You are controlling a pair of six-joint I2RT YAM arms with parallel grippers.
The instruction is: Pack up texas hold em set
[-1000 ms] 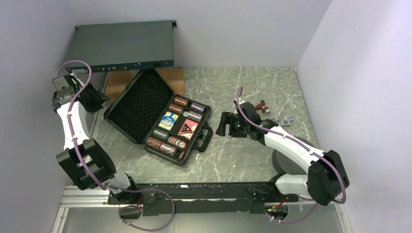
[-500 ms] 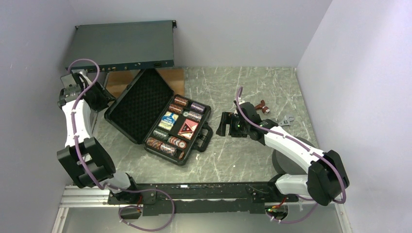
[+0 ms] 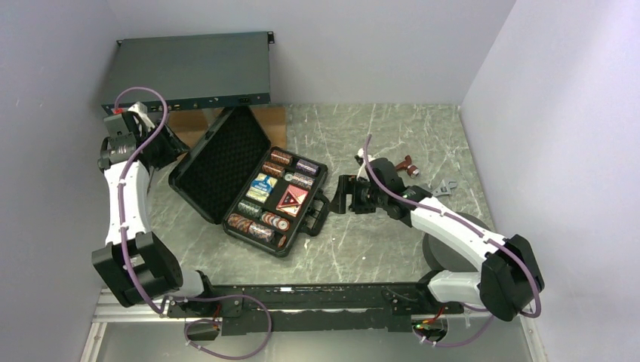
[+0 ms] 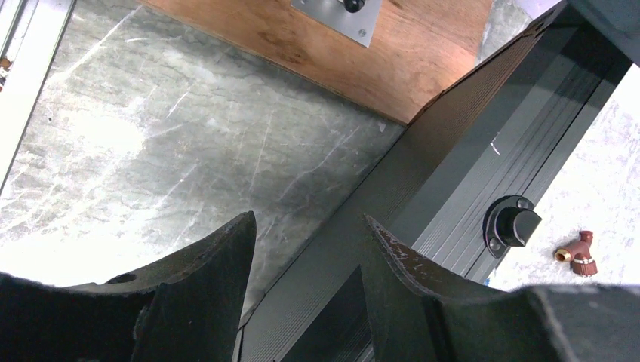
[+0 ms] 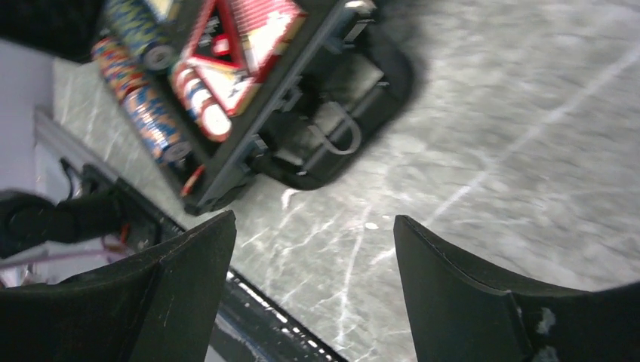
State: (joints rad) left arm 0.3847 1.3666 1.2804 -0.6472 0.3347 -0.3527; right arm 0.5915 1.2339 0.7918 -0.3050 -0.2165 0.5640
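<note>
The case (image 3: 226,162) lies open at the middle of the worktop (image 3: 377,249). Its long axis runs from about 1 o'clock to 7 o'clock. The foam-lined lid stands tilted up on the 10 o'clock side, and the handle (image 3: 317,211) points to 4 o'clock. In the tray, chip rolls (image 3: 260,226) line the ends, with the blue and yellow card box (image 3: 261,187) and the red card box (image 3: 291,200) side by side between them.

Only the left wrist view shows the lid's ribbed outer face with a round black foot (image 4: 513,222). Only the right wrist view shows the handle's wire latch up close, next to the red box and the chip rolls.

The left gripper (image 4: 308,219) hangs at the lid's 10 o'clock side with its fingers apart. The lid's edge runs through the gap, and whether they touch it I cannot tell. The right gripper (image 5: 313,222) sits at 4 o'clock just beside the handle, spread wide and holding nothing.

A wooden board (image 3: 185,128) lies at 11 o'clock under the rack unit (image 3: 189,72). The wrench (image 3: 411,164) lies at 3 o'clock.
</note>
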